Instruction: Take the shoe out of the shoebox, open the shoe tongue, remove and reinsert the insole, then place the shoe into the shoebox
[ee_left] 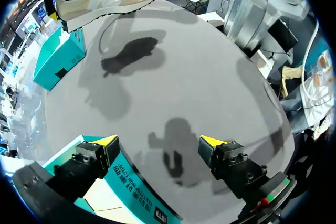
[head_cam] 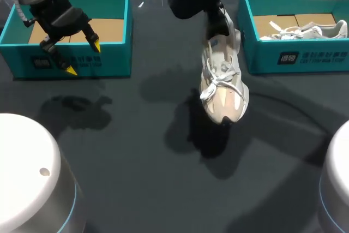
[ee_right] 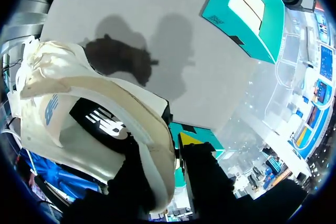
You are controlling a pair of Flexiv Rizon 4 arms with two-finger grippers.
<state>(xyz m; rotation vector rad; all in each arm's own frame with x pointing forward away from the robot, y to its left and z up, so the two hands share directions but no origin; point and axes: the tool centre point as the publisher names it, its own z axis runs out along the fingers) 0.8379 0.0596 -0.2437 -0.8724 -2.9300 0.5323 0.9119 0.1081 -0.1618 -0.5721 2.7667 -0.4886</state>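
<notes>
The right claw (ee_right: 176, 153) pinches the shoe (head_cam: 223, 80) by its heel rim and holds it up off the table. The shoe's long way runs straight out from this claw, toe farthest away. The left claw (head_cam: 83, 57) is spread wide and empty (far off sideways, over the front wall of the left shoebox (head_cam: 117, 64)).
</notes>
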